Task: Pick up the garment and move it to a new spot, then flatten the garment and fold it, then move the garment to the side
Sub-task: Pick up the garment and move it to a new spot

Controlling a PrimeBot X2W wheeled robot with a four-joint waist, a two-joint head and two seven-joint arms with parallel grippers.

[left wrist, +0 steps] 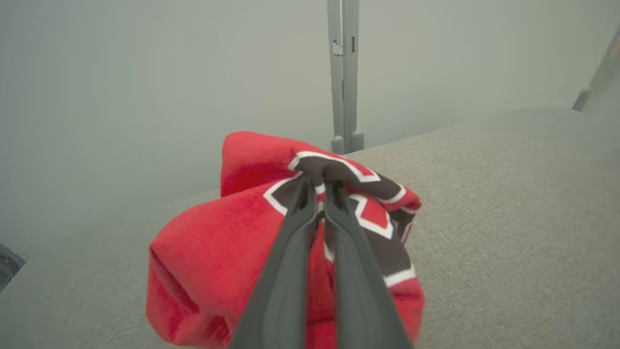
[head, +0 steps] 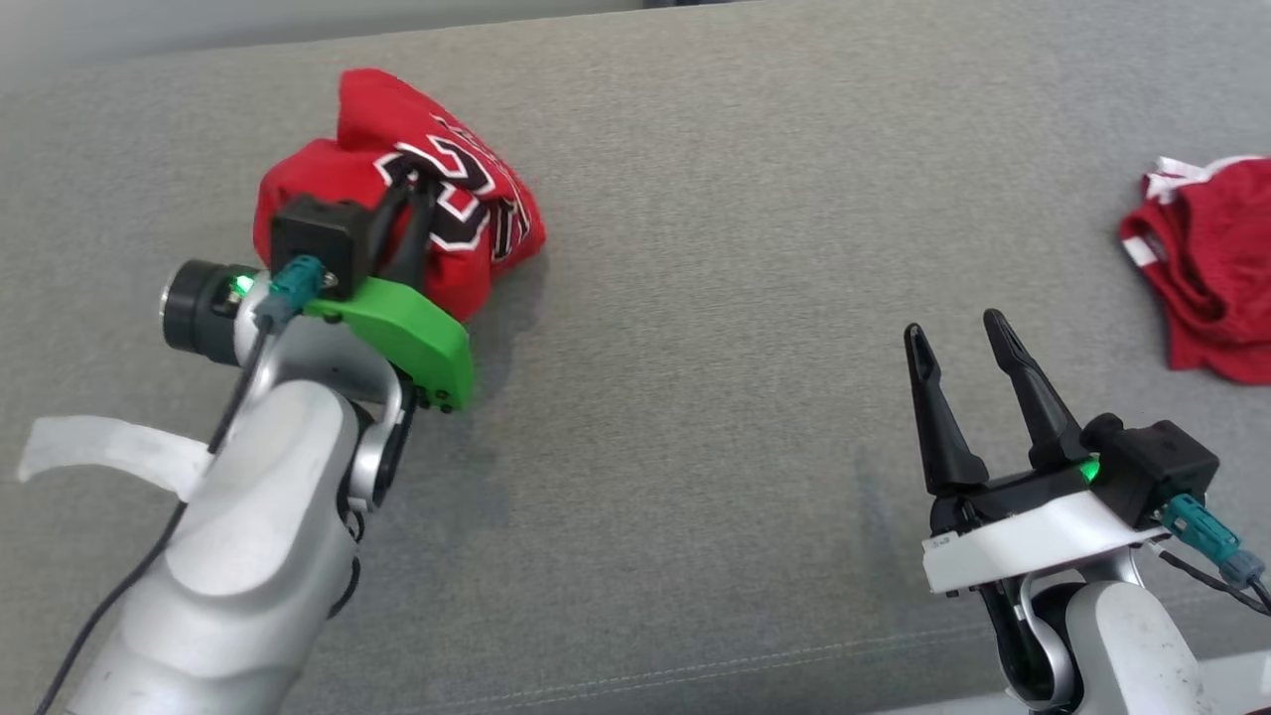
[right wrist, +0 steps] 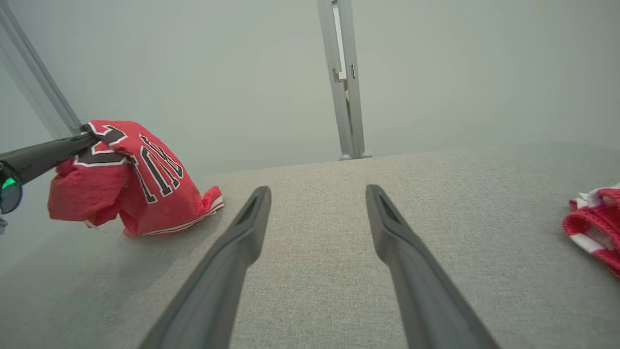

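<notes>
**Left end effector pinches the bunched red shirt; right one stands open and empty**

The left end effector (head: 417, 189) is closed, its two dark fingers pressed nearly together on a fold of the red shirt (head: 308, 174). In the left wrist view the fingertips (left wrist: 304, 194) bite into the black-and-white lettering on top of the bundle. The cloth bulges out to both sides of the fingers and hangs below them.

The shirt is crumpled into a lump directly at and under the left fingertips. In the right wrist view it droops from the pinch point. One striped hem reaches the grey cloth-covered tabletop (head: 695, 248), and the side nearer the arm looks raised above its own shadow.

The right end effector (head: 953, 328) has its fingers spread wide with nothing between them, over bare tabletop. From it, the shirt lies ahead and far to the left, well apart. An other red garment (head: 1211, 258) with white trim lies crumpled ahead and to its right, also apart from the fingers.

A grey upright post (left wrist: 343, 72) stands beyond the far edge of the tabletop, just past the shirt as seen along the left fingers.
</notes>
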